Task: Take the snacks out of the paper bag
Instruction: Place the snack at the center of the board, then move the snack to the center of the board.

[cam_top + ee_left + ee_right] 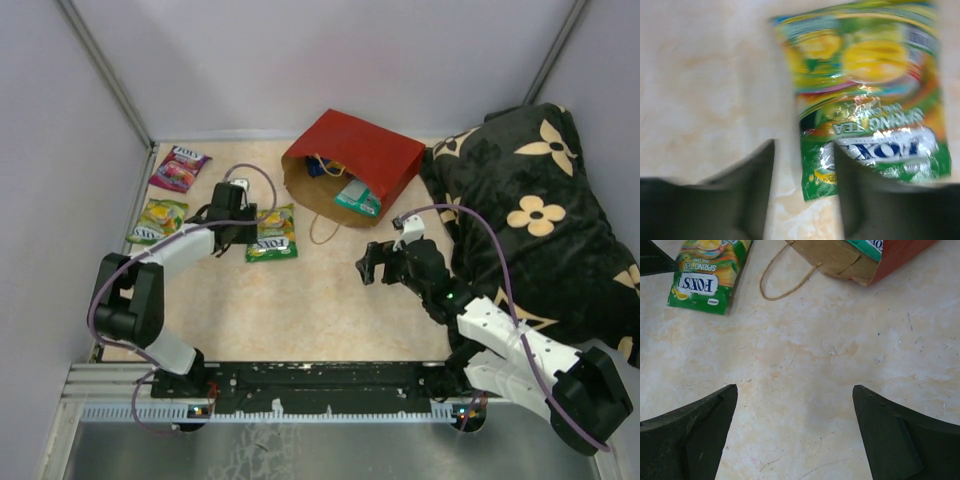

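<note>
Your left jaws stand half open, your right jaws wide, both empty. The teal packet (357, 197) in the paper bag (368, 148) looks light and slick; pinch its exposed edge.

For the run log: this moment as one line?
left hand open by green packet; right hand open, empty; purple packet, yellow-green packet out; teal packet in paper bag
</note>
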Robot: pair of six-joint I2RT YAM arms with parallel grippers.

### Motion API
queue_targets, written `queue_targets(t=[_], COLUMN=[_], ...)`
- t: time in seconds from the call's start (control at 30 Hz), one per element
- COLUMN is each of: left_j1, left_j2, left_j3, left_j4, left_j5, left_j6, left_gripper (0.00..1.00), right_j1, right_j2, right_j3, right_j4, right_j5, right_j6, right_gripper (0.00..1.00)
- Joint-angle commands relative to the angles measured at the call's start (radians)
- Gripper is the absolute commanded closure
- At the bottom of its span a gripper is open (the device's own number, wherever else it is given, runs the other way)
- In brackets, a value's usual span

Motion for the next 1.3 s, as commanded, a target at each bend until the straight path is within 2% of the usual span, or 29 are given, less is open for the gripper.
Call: queue_targets(t=[0.0,0.03,0.07,0.17,0.33,0.47,0.57,0.87,1.03,1.27], left_j1=[0.054,0.062,0.065,0.035,-0.155,-0.189,-0.189,-0.158,-0.049,0.049], left_j2=[0.039,0.056,0.074,0.088,0.087,0.144,0.201,0.281,0.222,0.137], left_j3=[0.082,0.122,0.164,0.251,0.209,0.139,0.116,0.121,0.066,0.049], left_j4=[-0.171,-0.202,-0.235,-0.268,-0.116,0.001,0.045,-0.011,0.024,-0.021], left_j5=[-0.339,-0.402,-0.449,-0.475,-0.326,-0.181,-0.205,-0.352,-0.234,-0.236], left_j6=[-0.007,-0.023,-0.035,-0.054,-0.050,-0.123,-0.143,-0.146,-0.152,-0.077], left_gripper=[0.14,0.04,0.00,0.00,0.00,0.00,0.00,0.00,0.00,0.00], right_j1=[0.001,0.001,0.001,0.001,0.002,0.001,0.001,0.001,0.001,0.001], right_j2=[-0.016,-0.020,-0.024,-0.031,-0.036,-0.028,-0.034,-0.033,-0.031,-0.034], right_j3=[-0.009,-0.014,-0.014,-0.010,-0.016,-0.010,-0.013,-0.021,-0.021,-0.027], right_j4=[0.057,0.061,0.061,0.046,0.054,0.046,0.041,0.051,0.052,0.064], right_j5=[-0.026,-0.025,-0.028,-0.030,-0.016,-0.020,-0.018,-0.017,-0.024,-0.031], right_j6=[0.004,0.005,0.005,0.003,0.004,0.004,0.004,0.005,0.007,0.010], right_gripper=[0.01,0.01,0.01,0.01,0.01,0.01,0.01,0.01,0.01,0.01])
